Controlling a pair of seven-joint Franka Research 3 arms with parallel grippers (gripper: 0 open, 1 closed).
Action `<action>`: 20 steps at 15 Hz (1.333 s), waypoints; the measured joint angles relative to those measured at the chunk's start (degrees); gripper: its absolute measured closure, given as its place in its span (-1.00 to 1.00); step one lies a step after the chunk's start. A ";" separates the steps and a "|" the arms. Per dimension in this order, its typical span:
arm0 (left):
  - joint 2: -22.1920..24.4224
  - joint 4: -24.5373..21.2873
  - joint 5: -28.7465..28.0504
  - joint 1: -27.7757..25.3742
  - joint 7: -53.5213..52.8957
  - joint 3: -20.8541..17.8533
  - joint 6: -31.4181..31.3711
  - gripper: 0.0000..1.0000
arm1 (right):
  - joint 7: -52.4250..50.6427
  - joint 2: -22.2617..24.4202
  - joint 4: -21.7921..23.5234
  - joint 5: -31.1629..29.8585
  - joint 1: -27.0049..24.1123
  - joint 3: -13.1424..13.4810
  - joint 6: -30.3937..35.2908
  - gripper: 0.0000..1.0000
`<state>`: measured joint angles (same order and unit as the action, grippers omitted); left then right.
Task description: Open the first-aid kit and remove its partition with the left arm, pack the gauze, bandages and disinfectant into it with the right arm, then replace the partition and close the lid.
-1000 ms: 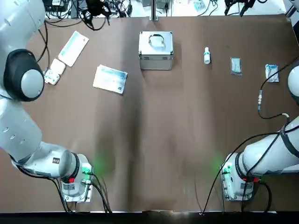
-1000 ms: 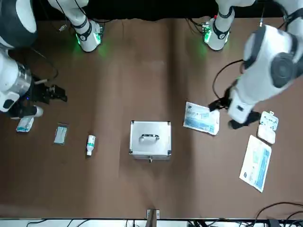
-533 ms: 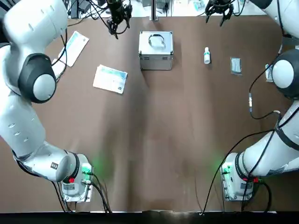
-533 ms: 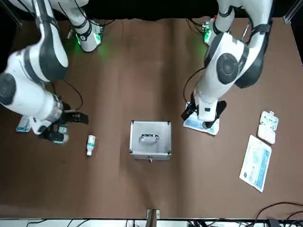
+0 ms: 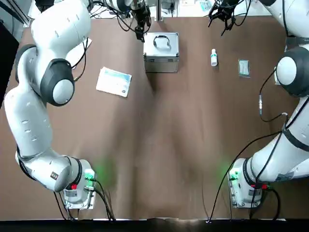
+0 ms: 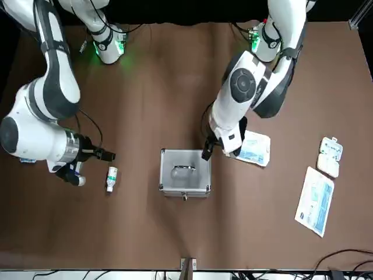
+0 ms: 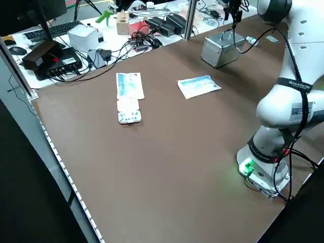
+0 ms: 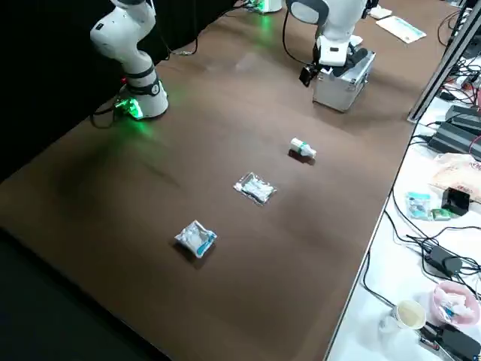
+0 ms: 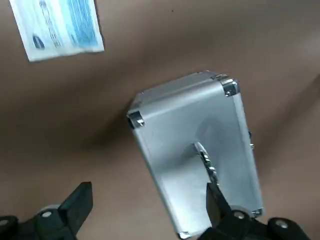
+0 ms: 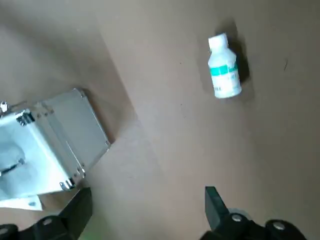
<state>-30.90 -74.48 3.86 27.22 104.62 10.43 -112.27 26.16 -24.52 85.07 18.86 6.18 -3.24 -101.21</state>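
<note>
The closed kit (image 5: 161, 52) stands on the tabletop (image 5: 159, 145) at the far edge, with the left end effector (image 6: 205, 154), fingers spread and empty, hovering over its corner, while the right end effector (image 6: 102, 155), likewise spread and empty, hovers near the disinfectant (image 5: 214, 57).

A brown table (image 7: 167, 152) fills the scene. Beyond its far edge a white bench (image 7: 109, 35) carries cables, a keyboard (image 7: 48, 31) and small boxes; blackness flanks the near edges.
</note>
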 joint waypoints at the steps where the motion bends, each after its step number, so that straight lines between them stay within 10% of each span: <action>1: -1.08 1.01 -0.58 0.71 2.53 -0.14 -0.47 -1.00 | 1.39 -0.77 -0.40 0.25 0.19 -0.11 -0.05 -0.98; 7: -6.05 3.53 -2.66 12.68 16.69 -11.59 -7.48 -1.00 | 10.39 -5.23 -3.99 1.56 1.41 -0.40 -0.27 -0.98; 20: -8.74 4.15 -2.67 14.65 24.09 -12.31 -9.39 -1.00 | 41.26 -17.35 -5.12 6.86 7.87 -0.70 -30.39 -0.98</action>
<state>-39.64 -70.34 1.20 41.87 128.71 -1.87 -121.67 67.42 -41.87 79.95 25.72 14.05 -3.94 -131.61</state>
